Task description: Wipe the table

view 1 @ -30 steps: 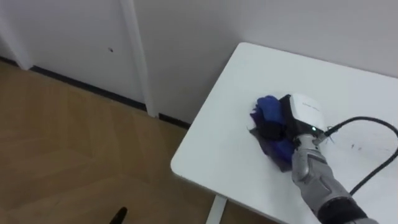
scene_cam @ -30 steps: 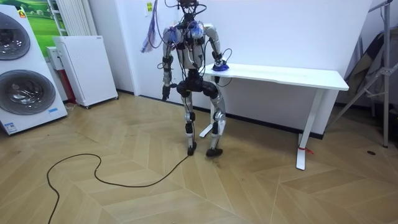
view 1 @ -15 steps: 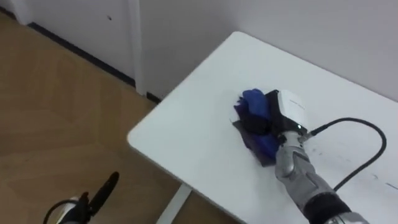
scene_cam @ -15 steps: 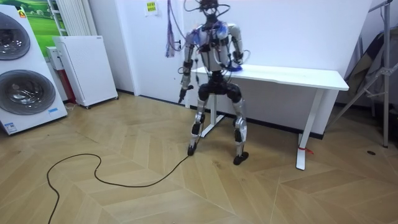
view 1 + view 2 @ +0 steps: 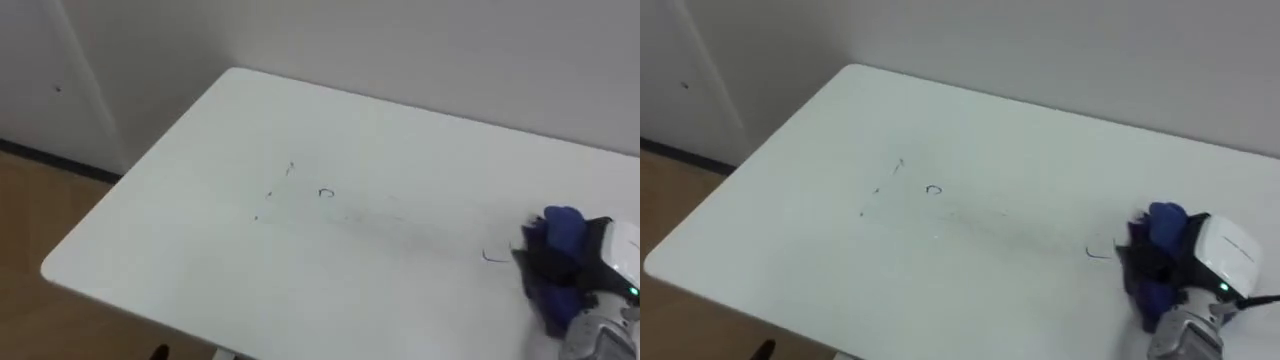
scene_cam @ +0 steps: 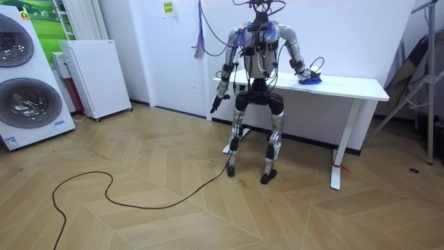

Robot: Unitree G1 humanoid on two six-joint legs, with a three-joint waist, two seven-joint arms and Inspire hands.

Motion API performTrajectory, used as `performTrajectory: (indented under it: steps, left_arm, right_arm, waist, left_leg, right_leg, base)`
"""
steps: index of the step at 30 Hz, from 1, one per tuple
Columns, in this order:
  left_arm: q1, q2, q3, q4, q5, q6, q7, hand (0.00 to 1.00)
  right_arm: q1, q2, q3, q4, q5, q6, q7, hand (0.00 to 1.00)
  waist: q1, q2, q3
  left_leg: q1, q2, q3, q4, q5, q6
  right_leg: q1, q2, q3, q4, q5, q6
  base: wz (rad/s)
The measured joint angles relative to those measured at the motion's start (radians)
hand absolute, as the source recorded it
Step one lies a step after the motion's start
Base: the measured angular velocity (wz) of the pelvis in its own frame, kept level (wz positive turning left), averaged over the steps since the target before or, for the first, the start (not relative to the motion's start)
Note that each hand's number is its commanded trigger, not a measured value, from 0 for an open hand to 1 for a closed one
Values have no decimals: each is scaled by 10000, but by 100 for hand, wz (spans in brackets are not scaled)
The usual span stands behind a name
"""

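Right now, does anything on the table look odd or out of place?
Yes: faint dark scribbles mark the white table near its middle, and a short stroke lies just left of the blue cloth gripped by the right hand. Nothing looks spilled or damaged.

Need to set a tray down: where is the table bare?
The table is bare across its left end and middle, save faint pen marks. Crowded only near the right, where the right hand grips the blue cloth.
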Motion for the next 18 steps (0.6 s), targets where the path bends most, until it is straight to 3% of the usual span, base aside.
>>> performTrajectory:
  steps: [1,2,3,6,9,14,15,18]
  left_arm:
    - [117,-55,34,-4,0,67,0,0]
    - [173,-64,21,-3,0,111,1,0]
    - [267,-56,8,-14,-17,146,0,0]
    - [190,-62,-78,-277,-25,375,-78,0]
    - [91,-71,-196,-551,-21,409,-203,0]
    - [-165,-50,-194,-635,-15,488,-146,0]
    - [-193,-54,-192,-647,-8,459,-95,0]
    - [-167,-52,175,-665,305,389,84,0]
  right_arm:
    - [-370,142,493,-287,-346,138,233,100]
    - [-601,236,791,-357,-561,150,312,100]
    - [-1062,478,1407,-497,-831,157,523,100]
    - [-1601,1105,2262,-710,-1057,39,858,100]
    - [-1781,1260,2613,-575,-1103,-69,826,100]
    - [-1168,1238,2401,206,-483,-716,-198,100]
    - [-796,1231,2110,331,-494,-933,-573,100]
    - [262,1049,1143,612,-186,-1205,-1704,100]
  waist:
    - [376,79,-15]
    - [483,176,-33]
    - [592,261,53]
    - [522,138,92]
    - [591,26,102]
    - [-135,-269,72]
    - [-408,-289,68]
    - [-736,-428,-104]
  left_leg:
    - [42,-164,-52,-328,-5,22]
    - [59,-229,-127,-454,7,21]
    - [44,-258,-156,-584,40,7]
    - [-171,-461,-487,-718,127,12]
    - [-163,-764,-750,-860,192,112]
    - [55,-1065,-842,-913,42,456]
    - [198,-1114,-874,-976,26,555]
    - [465,-1188,-868,-1162,-31,779]
  right_leg:
    - [-364,126,382,38,122,-31]
    - [-471,151,415,36,205,-55]
    - [-560,180,398,16,346,-135]
    - [-892,98,342,114,349,-157]
    - [-760,-204,149,177,227,-20]
    - [-245,-533,-12,79,244,291]
    - [50,-554,2,-191,350,464]
    - [769,-505,71,-1259,690,849]
  base:
    - [-125]
    - [-103]
    - [-49]
    - [13]
    - [35]
    - [37]
    - [34]
    - [5]
